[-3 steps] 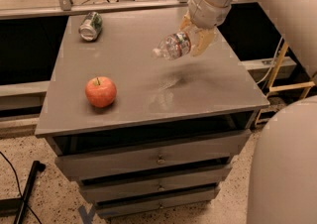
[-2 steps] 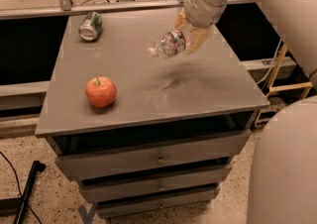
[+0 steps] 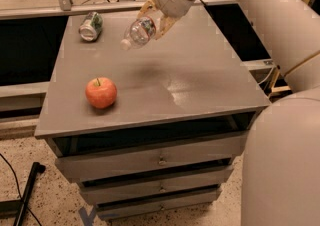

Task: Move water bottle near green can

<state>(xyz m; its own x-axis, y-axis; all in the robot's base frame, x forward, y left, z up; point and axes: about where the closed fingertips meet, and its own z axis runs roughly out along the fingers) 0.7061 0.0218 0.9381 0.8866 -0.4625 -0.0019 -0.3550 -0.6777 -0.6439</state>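
Observation:
The water bottle point(image 3: 137, 33) is a clear ribbed plastic bottle with a white cap pointing down-left. My gripper point(image 3: 154, 16) is shut on the water bottle and holds it tilted in the air above the back middle of the grey cabinet top point(image 3: 200, 80). The green can point(image 3: 90, 26) lies on its side at the back left corner of the top, silver end toward the camera. The bottle is to the right of the can, a short gap apart.
A red-orange apple point(image 3: 101, 92) stands on the front left of the top. The cabinet has drawers point(image 3: 160, 157) below. A metal rail point(image 3: 75, 9) runs behind the cabinet. My white arm point(image 3: 270, 15) fills the right side.
My gripper has carried the water bottle left and toward the back, from over the right middle of the top to close beside the green can.

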